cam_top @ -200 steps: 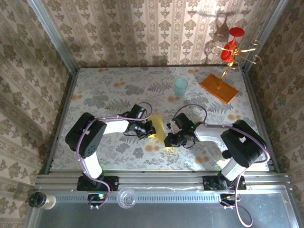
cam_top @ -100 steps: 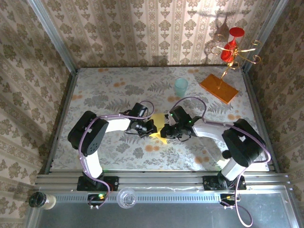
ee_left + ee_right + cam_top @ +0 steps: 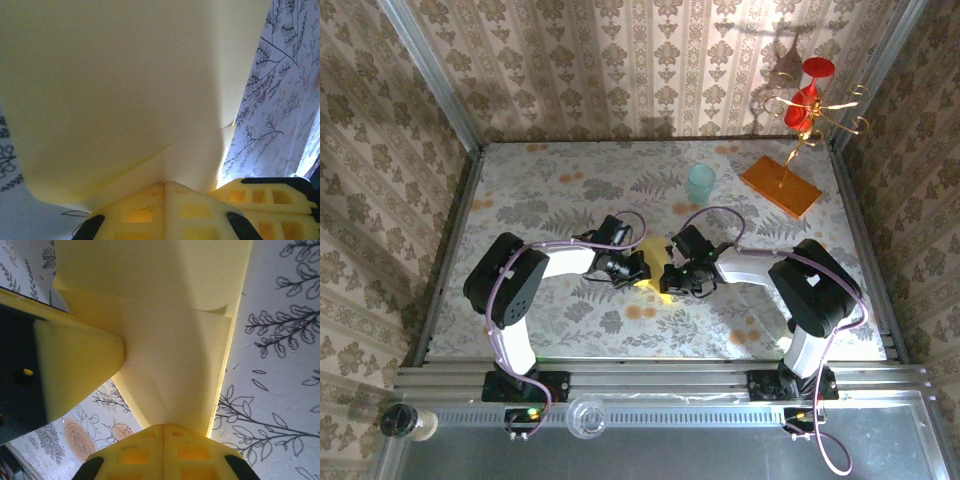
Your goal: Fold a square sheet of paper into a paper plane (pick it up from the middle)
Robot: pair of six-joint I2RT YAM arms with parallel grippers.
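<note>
Desk (image 3: pixel 540 200) is covered with a pale cloth printed in grey ferns and orange blossoms, under damask-patterned walls. At the desk's centre lies the thin, matte yellow paper sheet (image 3: pixel 655 262), partly folded, its layers overlapping with soft creases and one slightly curled edge. It sits between the two arms, on or just above the cloth; which, I cannot tell. Left pincer (image 3: pixel 638 272) meets the sheet from the left, right pincer (image 3: pixel 670 283) from the right, the two nearly touching. In the left wrist view the paper spreads smooth and broad across the upper frame, with a diagonal fold running down to the yellow lattice-moulded fingertips (image 3: pixel 140 215). These are pressed together, clamped on the sheet's near edge. In the right wrist view two stacked layers show, the top one stepping back from the lower. The right pincer's ribbed yellow pads (image 3: pixel 135 455) are likewise closed flat on the paper's edge. A blunt yellow finger (image 3: pixel 75 370) of the left pincer presses the same sheet from the side. Well apart, toward the back of the desk, stands a pale teal translucent cup (image 3: pixel 701 184). At the far right corner lies an orange rectangular slab (image 3: pixel 780 186), which carries a thin gold wire stand (image 3: pixel 798 140) with red glasses (image 3: pixel 805 100).
</note>
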